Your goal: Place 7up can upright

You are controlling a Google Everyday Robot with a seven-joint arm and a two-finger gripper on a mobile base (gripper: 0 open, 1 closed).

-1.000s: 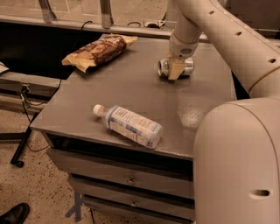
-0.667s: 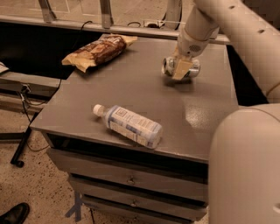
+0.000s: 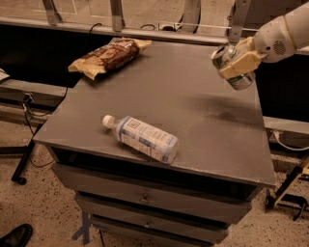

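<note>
Nearest the camera, one dark shoe (image 3: 15, 235) pokes in at the bottom-left corner of the floor. Just above it comes the grey cabinet's stack of drawers (image 3: 145, 198), and on top, the grey tabletop (image 3: 193, 111).

Count on the table: one clear plastic bottle (image 3: 142, 138), white cap, lying on its side near the front edge, cap pointing left. One brown snack bag (image 3: 108, 55), lying flat at the far-left corner. The two sit well apart, with bare surface between them.

And one 7up can (image 3: 222, 55), which is off the table altogether! It hangs in the air over the far-right corner, tilted, silver top facing up and to the left. The gripper (image 3: 232, 63) has its tan fingers (image 3: 240, 62) clamped across the can's body, hiding most of the label. The white arm (image 3: 282, 36) reaches in from the right edge, angled down and to the left toward the can. A faint shadow lies on the tabletop below.

Behind it all runs a rail with metal uprights (image 3: 116, 14).
</note>
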